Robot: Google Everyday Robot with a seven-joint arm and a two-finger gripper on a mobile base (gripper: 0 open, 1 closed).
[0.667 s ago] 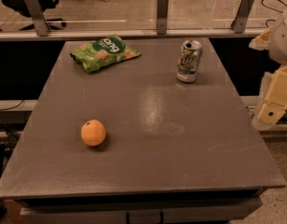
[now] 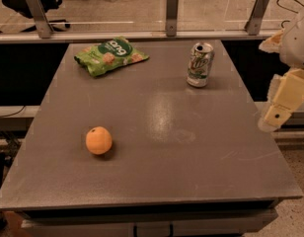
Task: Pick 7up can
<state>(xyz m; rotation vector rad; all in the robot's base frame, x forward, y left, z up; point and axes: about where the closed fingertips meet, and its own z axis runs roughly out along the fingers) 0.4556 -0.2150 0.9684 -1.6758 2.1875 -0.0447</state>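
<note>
Though tool (image 2: 274, 115) far right, silver-green can (image 2: 200, 64)

Open tabletop (image 2: 201, 152) lies between gripper (image 2: 279, 107), off right edge, and 7up can (image 2: 200, 64)

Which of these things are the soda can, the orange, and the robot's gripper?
7up can (image 2: 200, 65): camera view, on its printed side.
orange (image 2: 98, 140): camera view, middle of its peel.
gripper (image 2: 273, 116): camera view, on its pale tip, beyond the right edge of the table (image 2: 191, 132).

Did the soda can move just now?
No. The can stays at the same spot on the back right of the table, level with the green bag. The gripper hangs beyond the table's right side.
</note>
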